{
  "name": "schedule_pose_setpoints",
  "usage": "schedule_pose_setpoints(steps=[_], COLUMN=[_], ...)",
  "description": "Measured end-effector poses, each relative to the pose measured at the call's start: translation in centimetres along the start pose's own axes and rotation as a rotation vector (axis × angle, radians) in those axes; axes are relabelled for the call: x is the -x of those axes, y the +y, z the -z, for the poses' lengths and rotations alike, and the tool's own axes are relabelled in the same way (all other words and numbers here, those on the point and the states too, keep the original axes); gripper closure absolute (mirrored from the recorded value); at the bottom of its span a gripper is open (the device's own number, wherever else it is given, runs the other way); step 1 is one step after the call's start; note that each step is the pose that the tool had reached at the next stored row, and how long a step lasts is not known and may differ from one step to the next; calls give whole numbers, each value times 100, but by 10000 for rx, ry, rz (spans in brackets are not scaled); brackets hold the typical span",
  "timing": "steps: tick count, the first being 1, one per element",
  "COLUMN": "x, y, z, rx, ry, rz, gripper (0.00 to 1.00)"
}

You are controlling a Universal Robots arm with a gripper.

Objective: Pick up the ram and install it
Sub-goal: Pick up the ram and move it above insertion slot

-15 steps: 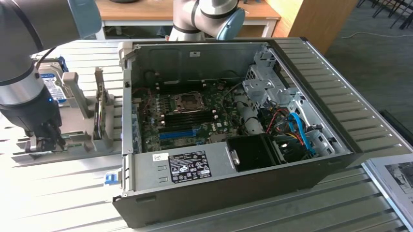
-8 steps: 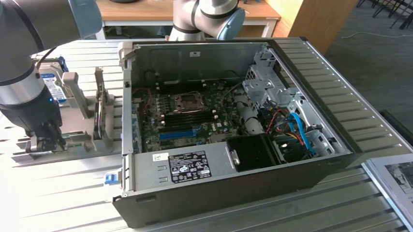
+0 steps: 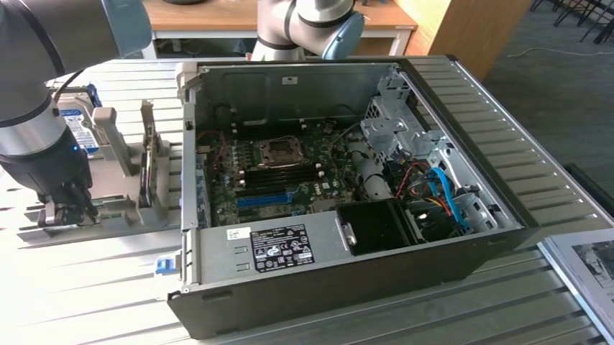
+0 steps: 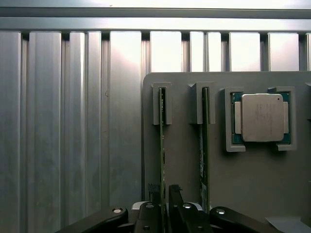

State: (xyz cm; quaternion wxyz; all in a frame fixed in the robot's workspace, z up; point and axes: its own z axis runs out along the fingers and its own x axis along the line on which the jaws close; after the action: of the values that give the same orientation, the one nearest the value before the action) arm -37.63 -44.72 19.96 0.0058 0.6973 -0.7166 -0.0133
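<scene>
While the ram [image 4: 162,145] stands on edge in its slot on the holder [image 4: 184,160], the gripper [image 4: 164,206] sits low over one end of it, the stick running straight into the gap at its tip. Whether the gripper is clamped on the ram or only set around it cannot be told. The ram's other end rests in the holder's small bracket, so it is not yet lifted.

A second stick [image 4: 204,145] stands in the holder just beside the ram, and a CPU [image 4: 262,118] lies in its frame on the far side of that stick. In the exterior view the gripper [image 3: 69,212] is down at the holder's near end [image 3: 144,212], and the open case [image 3: 336,287] stands just beside the holder on the exterior view's right. The dark memory slots [image 3: 280,172] on the board inside the case look empty.

Judged so, the task is at its start: the gripper has reached the ram, while the lift out of the holder, the carry to the case and the seating are all left.
</scene>
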Motion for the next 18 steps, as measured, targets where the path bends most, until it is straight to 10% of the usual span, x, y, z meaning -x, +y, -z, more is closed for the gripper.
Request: schedule_pose_setpoints(steps=[18], x=[0], y=[1], z=[47], rx=[1], ry=[1], rz=[0], gripper=[88])
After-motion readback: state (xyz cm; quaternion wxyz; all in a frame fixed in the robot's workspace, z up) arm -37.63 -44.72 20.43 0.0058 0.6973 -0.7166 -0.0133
